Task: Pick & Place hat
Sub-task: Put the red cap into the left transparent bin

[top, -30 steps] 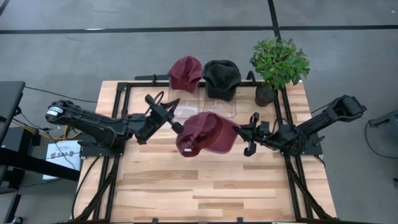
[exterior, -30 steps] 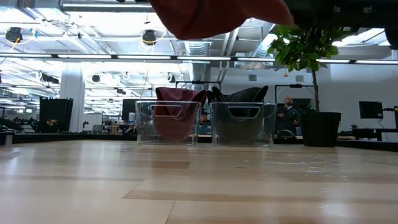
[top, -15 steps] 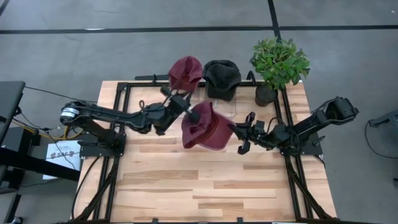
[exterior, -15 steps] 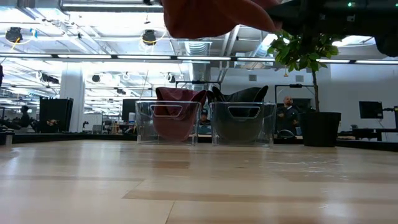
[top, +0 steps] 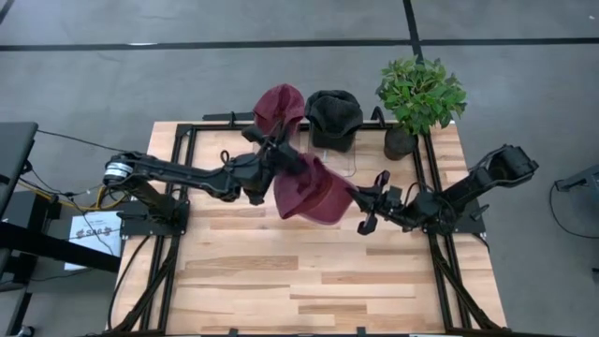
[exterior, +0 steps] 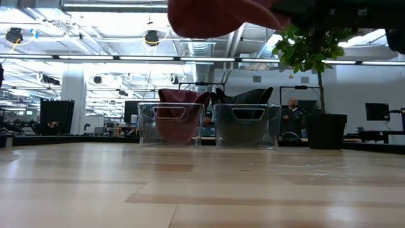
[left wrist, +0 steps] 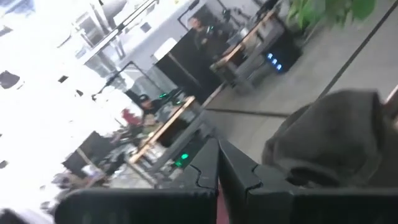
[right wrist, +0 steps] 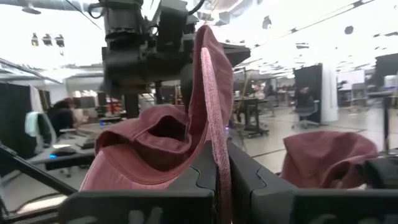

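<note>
A maroon cap (top: 314,190) hangs in the air between my two grippers, high above the table's middle; its underside (exterior: 221,16) shows at the top of the low view. My left gripper (top: 296,166) is shut on its far left side, my right gripper (top: 359,200) on its right side. At the far edge stand two clear bins. One holds another maroon cap (top: 280,108), the other a dark grey cap (top: 334,113); both rest in their bins (exterior: 171,123) (exterior: 247,123). My left gripper pinches a thin maroon edge of the cap (left wrist: 217,190) between its two fingers, coming level from the table's left. The cap is lifted clear. My right gripper pinches the cap's rim (right wrist: 217,152) between its two fingers, level from the table's right. The cloth stands upright out of the fingers, and the crown (right wrist: 149,149) bulges toward the left arm.
A potted plant (top: 419,94) stands at the far right corner beside the grey cap's bin. The black frame rails (top: 182,168) run along the table's left and right sides. Bare wood (top: 309,281) lies near the front edge.
My left gripper has moved right and toward the far edge, carrying its side of the cap toward the bins. My right gripper has shifted slightly left. The cap, earlier spread wide between the grippers, is now bunched narrower and tipped more upright, still lifted clear.
</note>
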Motion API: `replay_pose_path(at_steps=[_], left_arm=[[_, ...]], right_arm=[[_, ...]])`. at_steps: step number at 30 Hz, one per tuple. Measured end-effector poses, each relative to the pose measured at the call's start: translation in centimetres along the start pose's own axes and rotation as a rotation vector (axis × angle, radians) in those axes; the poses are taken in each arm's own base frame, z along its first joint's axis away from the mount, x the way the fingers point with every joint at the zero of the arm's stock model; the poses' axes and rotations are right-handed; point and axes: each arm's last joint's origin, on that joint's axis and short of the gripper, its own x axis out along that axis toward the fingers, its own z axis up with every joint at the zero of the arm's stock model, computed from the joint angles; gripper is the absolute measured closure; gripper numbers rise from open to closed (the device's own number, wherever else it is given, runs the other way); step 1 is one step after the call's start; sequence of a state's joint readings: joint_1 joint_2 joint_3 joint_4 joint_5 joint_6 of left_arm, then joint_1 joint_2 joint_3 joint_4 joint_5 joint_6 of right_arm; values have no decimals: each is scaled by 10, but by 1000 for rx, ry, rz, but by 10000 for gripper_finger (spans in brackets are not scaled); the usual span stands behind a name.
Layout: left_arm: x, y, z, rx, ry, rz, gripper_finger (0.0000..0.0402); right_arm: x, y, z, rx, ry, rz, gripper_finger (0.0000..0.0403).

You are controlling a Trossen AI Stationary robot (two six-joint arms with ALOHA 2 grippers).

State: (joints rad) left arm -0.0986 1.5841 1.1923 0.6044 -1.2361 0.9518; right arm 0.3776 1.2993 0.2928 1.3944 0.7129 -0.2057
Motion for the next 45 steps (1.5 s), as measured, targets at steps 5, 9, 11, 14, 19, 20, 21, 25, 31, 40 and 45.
replay_pose_path(at_steps=[5, 9, 11, 14, 19, 20, 21, 25, 31, 40, 45], left_arm=[[-14, 15, 7, -7, -17, -3, 396], [-31, 31, 14, -54, -57, -28, 396], [-41, 39, 17, -111, -79, -44, 396], [-54, 43, 21, -187, -106, -77, 396], [-75, 25, 13, -176, -133, -142, 396], [-77, 20, 9, -170, -131, -151, 396], [-78, 16, 5, -173, -132, -159, 396], [-76, 4, -10, -184, -111, -164, 396], [-66, -7, -33, -145, -42, -117, 396], [-66, -5, -40, -135, -31, -105, 396], [-71, 12, -34, -207, -63, -122, 396]], right_arm=[[-5, 3, 3, -36, 3, -23, 402], [-4, 3, 4, -40, -3, -29, 402], [-5, 3, 4, -40, -2, -30, 402], [-5, 3, 4, -39, -3, -29, 402], [-6, 5, 7, -20, -21, -11, 402], [-7, 5, 7, -16, -25, -8, 402], [-7, 6, 7, -14, -26, -2, 402], [-9, 8, 8, -22, -30, 10, 402], [-13, 11, 12, -27, -56, 27, 402], [-15, 12, 11, -88, -24, -28, 402], [-15, 9, 10, -138, 11, -113, 402]])
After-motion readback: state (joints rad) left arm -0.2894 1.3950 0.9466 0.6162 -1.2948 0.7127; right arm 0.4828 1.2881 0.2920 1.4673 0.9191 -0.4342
